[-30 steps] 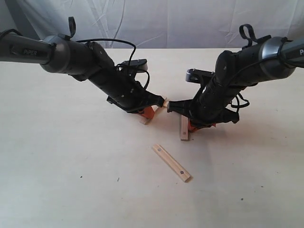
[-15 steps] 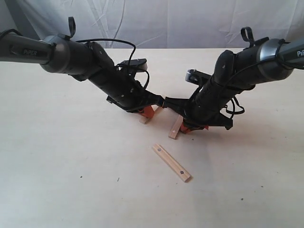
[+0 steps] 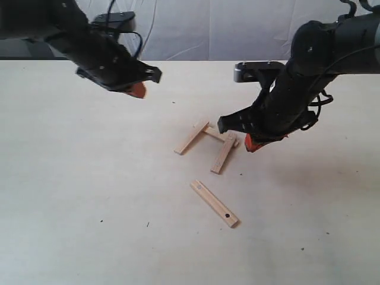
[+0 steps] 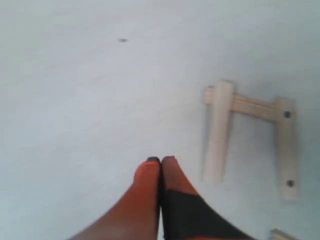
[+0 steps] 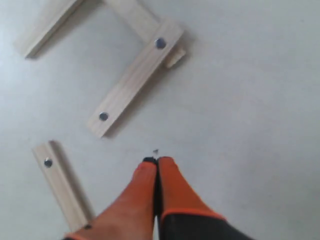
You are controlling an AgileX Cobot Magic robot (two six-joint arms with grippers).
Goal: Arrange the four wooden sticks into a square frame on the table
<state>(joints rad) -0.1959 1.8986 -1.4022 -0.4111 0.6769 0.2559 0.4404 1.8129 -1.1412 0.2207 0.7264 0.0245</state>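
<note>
Three of the wooden sticks lie joined in a U on the table (image 3: 89,196): a left stick (image 3: 191,138), a short-looking cross stick (image 3: 217,134) and a right stick (image 3: 224,153) overlapping it at one corner. The fourth stick (image 3: 214,203) lies loose and slanted nearer the front, apart from them. My left gripper (image 3: 138,90) hangs shut and empty, up and to the left of the sticks. My right gripper (image 3: 249,144) is shut and empty just right of the right stick. The left wrist view shows the U (image 4: 218,131); the right wrist view shows the dotted stick (image 5: 135,77) and the loose stick (image 5: 60,185).
A white cloth backdrop (image 3: 208,29) hangs behind the table's far edge. Tiny dark specks (image 3: 148,224) dot the tabletop. Both black arms reach in above the back half of the table.
Both grippers stayed shut and pulled off the sticks: the left arm rose far up-left, the right moved mostly up. The right stick swung to slant against the cross stick.
</note>
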